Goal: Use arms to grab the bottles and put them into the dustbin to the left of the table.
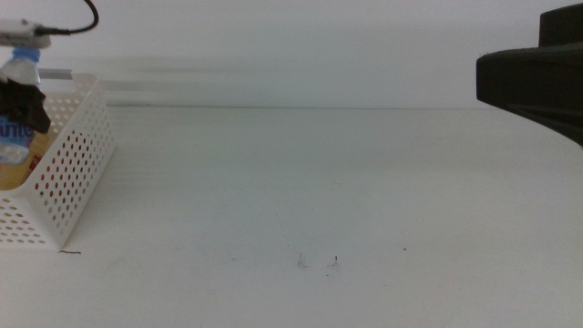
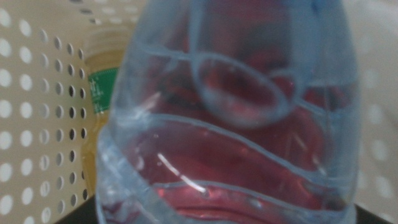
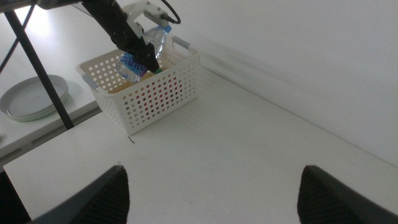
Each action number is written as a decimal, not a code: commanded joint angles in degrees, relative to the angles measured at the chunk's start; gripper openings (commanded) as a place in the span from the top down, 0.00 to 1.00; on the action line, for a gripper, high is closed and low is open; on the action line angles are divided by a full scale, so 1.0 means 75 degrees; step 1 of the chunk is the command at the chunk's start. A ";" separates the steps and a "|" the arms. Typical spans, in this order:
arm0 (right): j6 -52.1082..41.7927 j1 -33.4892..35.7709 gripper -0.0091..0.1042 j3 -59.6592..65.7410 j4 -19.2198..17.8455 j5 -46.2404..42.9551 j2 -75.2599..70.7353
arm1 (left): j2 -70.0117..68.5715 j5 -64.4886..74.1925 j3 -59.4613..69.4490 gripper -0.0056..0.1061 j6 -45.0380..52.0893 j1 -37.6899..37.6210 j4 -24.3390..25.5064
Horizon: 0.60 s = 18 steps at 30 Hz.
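My left gripper [image 1: 23, 102] is shut on the small clear water bottle [image 1: 20, 68], which has a blue cap and label, and holds it upright over the white perforated dustbin [image 1: 73, 173] at the table's left end. In the left wrist view the bottle [image 2: 236, 124] fills the picture, with something red showing through it. Beside it in the dustbin [image 2: 37, 124] lies the yellow-drink bottle [image 2: 102, 81] with its green label. The right wrist view shows the dustbin [image 3: 155, 99] and my left gripper [image 3: 140, 50] from afar. My right gripper [image 3: 212, 177] hangs open and empty, high over the table's right side.
The white table [image 1: 319, 182] has a few dark specks [image 1: 319, 262] near the front. Beyond the table's left end, a black stand leg [image 3: 40, 68] and a round pale dish [image 3: 34, 96] sit on a lower surface. My right arm [image 1: 537, 77] shows at the upper right.
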 commanded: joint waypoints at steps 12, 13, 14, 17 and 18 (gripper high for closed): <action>-0.0039 -0.0067 0.20 -0.0080 -0.0032 -0.0069 -0.0025 | 0.0204 -0.0194 -0.0115 0.14 -0.0192 0.0002 0.0221; -0.0039 -0.0067 0.20 -0.0080 -0.0032 -0.0069 -0.0025 | 0.0172 -0.0126 -0.0115 0.11 -0.0176 0.0002 0.0188; -0.0039 -0.0067 0.20 -0.0080 -0.0032 -0.0069 -0.0025 | 0.0139 -0.0075 -0.0115 0.11 -0.0125 0.0002 0.0175; -0.0039 -0.0067 0.20 -0.0080 -0.0032 -0.0069 -0.0025 | -0.0072 0.0115 -0.0115 0.11 -0.0269 -0.0066 0.0310; -0.0039 -0.0067 0.20 -0.0080 -0.0032 -0.0069 -0.0025 | -0.0182 0.0158 -0.0115 0.11 -0.0438 -0.0096 0.0404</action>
